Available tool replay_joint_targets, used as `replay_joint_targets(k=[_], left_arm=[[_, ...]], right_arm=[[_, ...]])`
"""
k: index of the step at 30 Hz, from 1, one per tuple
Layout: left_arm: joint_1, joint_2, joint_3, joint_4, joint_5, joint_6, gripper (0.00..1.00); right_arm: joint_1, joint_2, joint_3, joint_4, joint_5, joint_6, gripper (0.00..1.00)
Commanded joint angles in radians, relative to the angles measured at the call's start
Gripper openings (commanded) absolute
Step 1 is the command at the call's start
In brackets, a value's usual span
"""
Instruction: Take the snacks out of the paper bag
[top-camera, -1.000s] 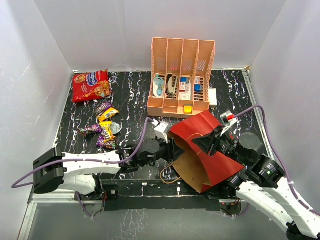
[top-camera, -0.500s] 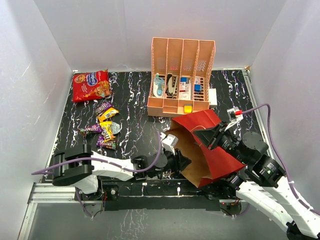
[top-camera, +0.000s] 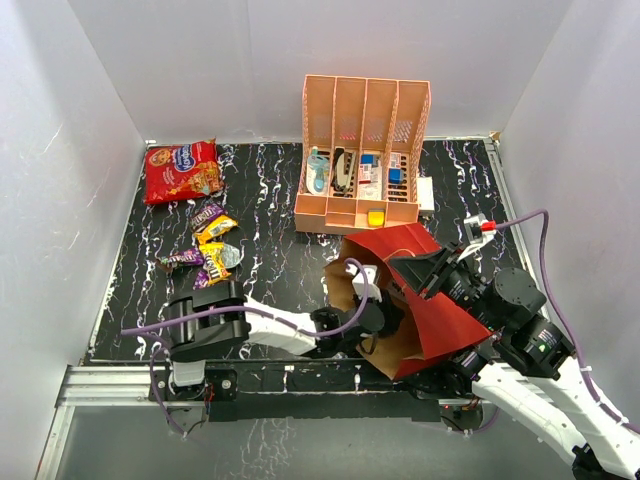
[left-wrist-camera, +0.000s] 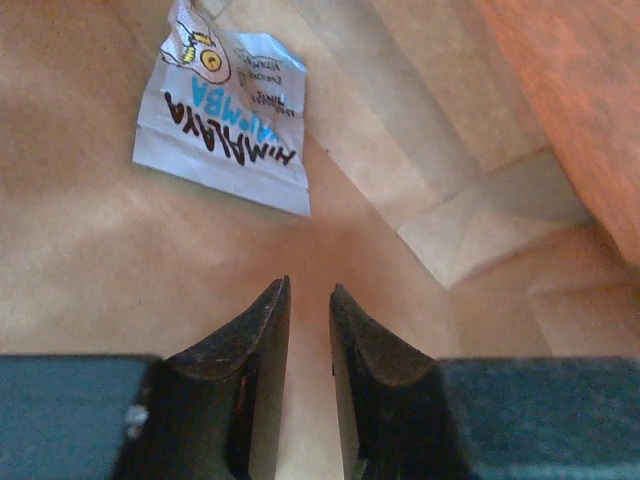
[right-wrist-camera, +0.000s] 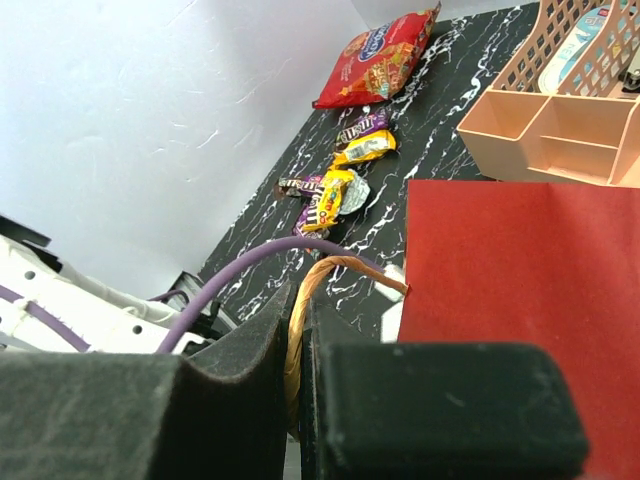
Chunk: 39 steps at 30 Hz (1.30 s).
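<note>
- One white packet (left-wrist-camera: 222, 118) inside paper bag (top-camera: 440, 320), flat on kraft wall, ahead of left end effector (left-wrist-camera: 308, 292): narrow gap, empty.
- Right end effector (right-wrist-camera: 300, 320) pinches twine handle (right-wrist-camera: 335, 266).
- Advised: widen fingers (left-wrist-camera: 262, 330), steer onto packet's edge.

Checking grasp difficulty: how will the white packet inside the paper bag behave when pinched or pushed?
The white packet looks thin and lies flat against the paper bag, so it is probably light and floppy, and hard to get a finger under. Its smooth wrapper may slide when pushed.
</note>
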Motion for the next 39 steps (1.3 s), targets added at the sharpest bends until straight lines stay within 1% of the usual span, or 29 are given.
replay_joint_targets(k=[1,3,5,8,10,12,15,19,21,23,26,29,30,33,35,39], left_arm=[[0.034,0.050,0.115,-0.154,-0.060,-0.206,0.25],[0.044,0.068,0.152,-0.230,-0.075,-0.285,0.29],[0.054,0.074,0.188,-0.351,-0.103,-0.385,0.35],[0.060,0.087,0.266,-0.551,-0.144,-0.502,0.49],[0.062,0.099,0.290,-0.595,-0.153,-0.536,0.52],[0.074,0.116,0.295,-0.607,-0.136,-0.578,0.54],[0.094,0.150,0.309,-0.609,-0.109,-0.612,0.50],[0.098,0.184,0.348,-0.605,-0.163,-0.598,0.50],[0.108,0.205,0.371,-0.621,-0.165,-0.619,0.50],[0.115,0.220,0.355,-0.533,-0.192,-0.599,0.50],[0.137,0.232,0.264,-0.223,-0.194,-0.499,0.50],[0.174,0.265,0.222,0.023,-0.154,-0.449,0.51],[0.180,0.279,0.225,0.084,-0.138,-0.415,0.51],[0.187,0.326,0.287,0.144,-0.118,-0.364,0.52],[0.197,0.359,0.321,0.181,-0.100,-0.347,0.47],[0.221,0.393,0.349,0.310,-0.063,-0.259,0.30]], right_arm=[[0.001,-0.009,0.045,0.083,-0.018,0.029,0.08],[0.001,-0.009,0.051,0.077,-0.022,0.033,0.07],[0.000,-0.013,0.055,0.072,-0.020,0.037,0.08],[0.000,-0.020,0.051,0.072,-0.012,0.041,0.08],[0.000,-0.018,0.045,0.078,-0.012,0.041,0.08],[0.001,-0.015,0.041,0.085,-0.015,0.042,0.08],[0.001,-0.003,0.046,0.088,-0.021,0.041,0.08],[0.001,0.003,0.055,0.086,-0.025,0.039,0.08],[0.000,0.005,0.056,0.087,-0.028,0.038,0.08],[0.000,0.009,0.057,0.088,-0.033,0.038,0.08],[0.000,0.016,0.066,0.087,-0.044,0.041,0.08],[0.001,0.020,0.081,0.072,-0.048,0.040,0.08],[0.000,0.021,0.084,0.069,-0.049,0.041,0.08],[0.001,0.017,0.084,0.068,-0.051,0.046,0.08],[0.000,0.018,0.087,0.068,-0.055,0.048,0.08],[0.001,0.025,0.104,0.053,-0.058,0.044,0.08]])
